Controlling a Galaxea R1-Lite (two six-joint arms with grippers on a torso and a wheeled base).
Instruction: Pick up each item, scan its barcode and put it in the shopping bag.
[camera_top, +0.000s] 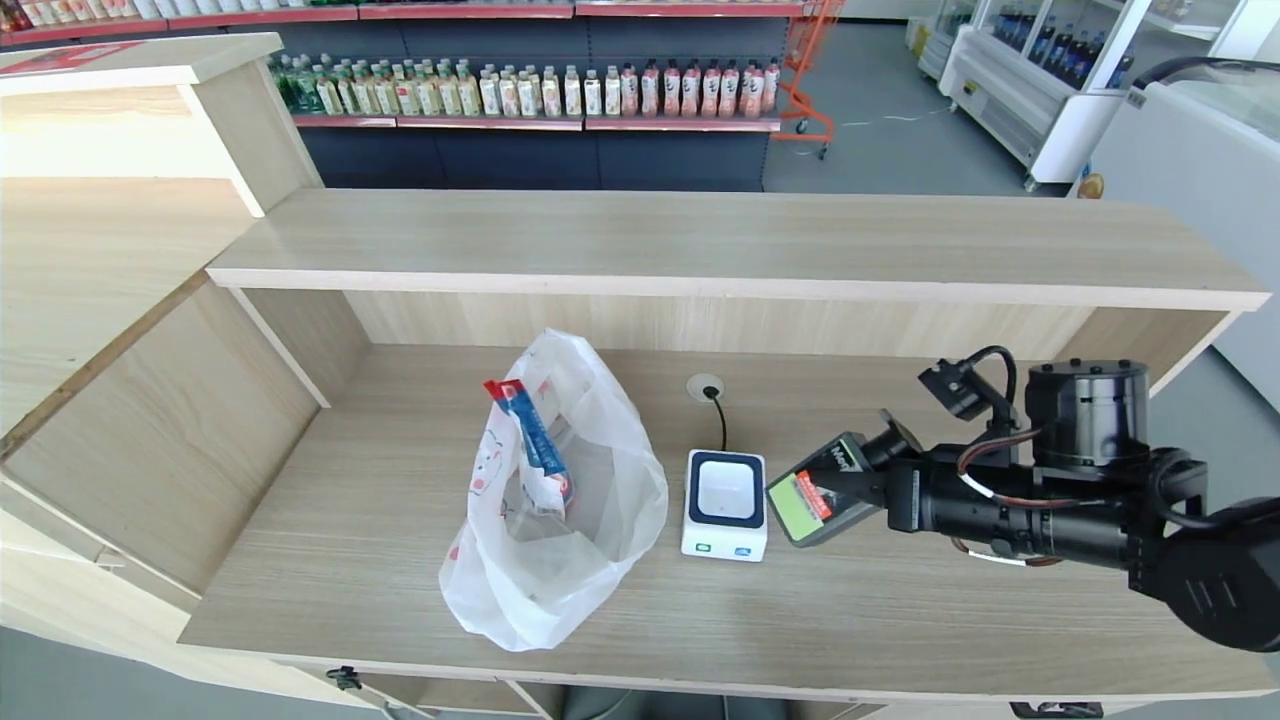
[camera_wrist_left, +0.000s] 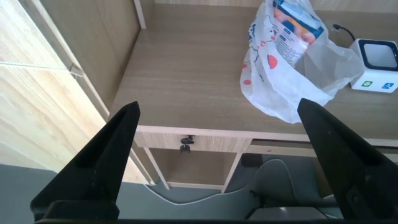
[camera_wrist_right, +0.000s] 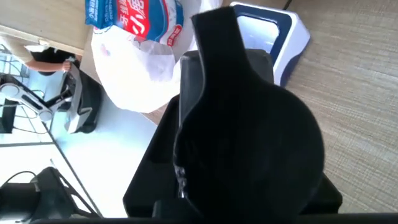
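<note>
Right gripper (camera_top: 858, 472) was clamped on a box (camera_top: 806, 502) centre-right of frame, just beside the scanner (camera_top: 725, 503). The bag (camera_top: 610, 500) stood centre, packet (camera_top: 535, 445) inside. Left gripper (camera_wrist_left: 219, 115) hung with fingers spread wide.

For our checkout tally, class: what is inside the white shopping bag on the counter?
Inside the shopping bag one blue-and-white packet with a red top end stands tilted. Crumpled plastic covers much of the bag's bottom, so anything lying lower cannot be seen.
</note>
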